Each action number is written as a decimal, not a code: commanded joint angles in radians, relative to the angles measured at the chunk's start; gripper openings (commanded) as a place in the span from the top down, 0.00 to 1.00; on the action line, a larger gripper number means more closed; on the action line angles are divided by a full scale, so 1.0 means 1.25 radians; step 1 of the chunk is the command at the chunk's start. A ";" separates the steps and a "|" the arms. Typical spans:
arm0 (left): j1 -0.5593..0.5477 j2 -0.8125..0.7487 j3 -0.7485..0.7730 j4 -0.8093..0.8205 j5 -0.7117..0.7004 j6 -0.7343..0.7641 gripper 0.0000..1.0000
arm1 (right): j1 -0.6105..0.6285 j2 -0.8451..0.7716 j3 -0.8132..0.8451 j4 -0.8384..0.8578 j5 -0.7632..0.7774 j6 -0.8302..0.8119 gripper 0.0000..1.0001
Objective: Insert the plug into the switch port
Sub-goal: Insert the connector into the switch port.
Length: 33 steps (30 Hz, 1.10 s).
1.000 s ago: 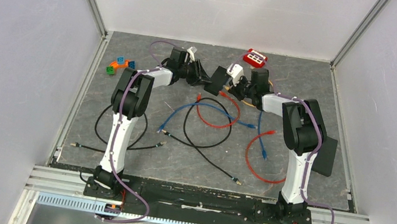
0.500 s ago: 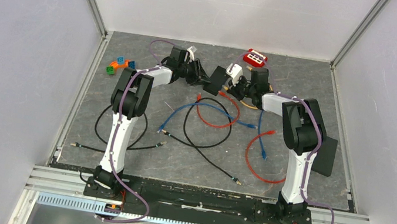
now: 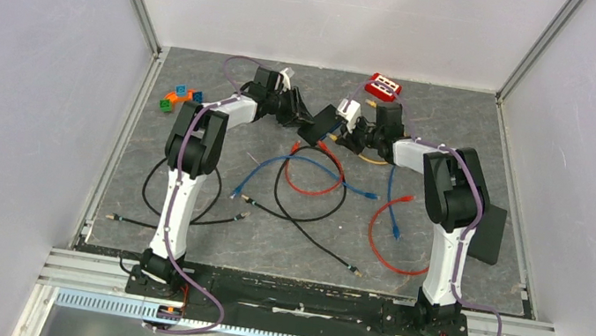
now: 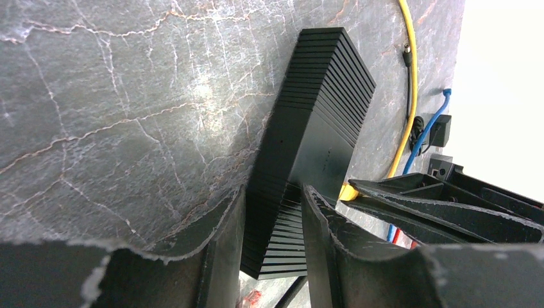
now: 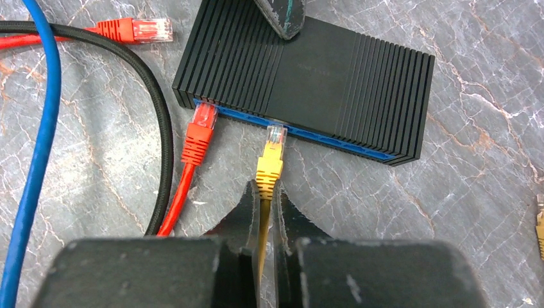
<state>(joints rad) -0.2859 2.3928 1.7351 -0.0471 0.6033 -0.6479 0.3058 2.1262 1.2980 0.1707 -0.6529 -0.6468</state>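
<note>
Nudged the switch (image 3: 317, 125) toward 7 o'clock since a second ago. Pinching its ribbed body with the left gripper (image 4: 274, 192). Squeezing the rear of the yellow plug (image 5: 270, 165) with the right gripper (image 5: 266, 194), clear tip touching the blue port face at 3 o'clock of the red plug (image 5: 199, 136)

Grey marbled table (image 3: 182, 204), cables all over it!
Red cables (image 3: 376, 233), blue cables (image 3: 272, 169) and black cables (image 3: 297, 208) sprawl mid-table, switch (image 5: 308, 77) behind them, coloured blocks (image 3: 178, 98) left, black box (image 3: 489, 234) right.
</note>
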 commanded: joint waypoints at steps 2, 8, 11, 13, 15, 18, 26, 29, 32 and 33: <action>-0.010 -0.028 -0.004 -0.075 0.012 0.055 0.57 | 0.034 -0.007 0.008 0.061 -0.040 0.072 1.00; -0.009 -0.036 -0.017 -0.096 0.006 0.069 0.58 | 0.034 -0.021 -0.007 0.053 -0.023 0.131 1.00; -0.009 -0.039 -0.015 -0.104 0.004 0.077 0.58 | 0.034 -0.040 -0.038 0.071 -0.008 0.158 1.00; -0.009 -0.039 -0.008 -0.113 0.002 0.080 0.58 | 0.034 -0.043 -0.047 0.076 0.010 0.189 1.00; -0.009 -0.041 -0.006 -0.115 -0.001 0.080 0.58 | 0.033 -0.043 -0.052 0.086 0.008 0.224 1.00; -0.009 -0.045 -0.008 -0.117 -0.019 0.082 0.58 | 0.043 -0.062 -0.102 0.173 0.000 0.255 1.00; -0.009 -0.045 0.001 -0.140 -0.016 0.092 0.58 | 0.056 -0.107 -0.150 0.200 0.096 0.258 1.00; -0.009 -0.050 0.004 -0.149 -0.020 0.100 0.58 | 0.056 -0.123 -0.149 0.175 0.123 0.243 1.00; -0.009 -0.055 0.004 -0.159 -0.027 0.116 0.57 | 0.056 -0.137 -0.157 0.170 0.131 0.240 1.00; -0.009 -0.056 0.004 -0.162 -0.030 0.120 0.57 | 0.057 -0.140 -0.161 0.170 0.131 0.240 1.00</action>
<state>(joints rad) -0.2871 2.3604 1.7340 -0.1707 0.5999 -0.5804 0.3695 2.0171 1.1076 0.3565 -0.5098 -0.3492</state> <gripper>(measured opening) 0.424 0.033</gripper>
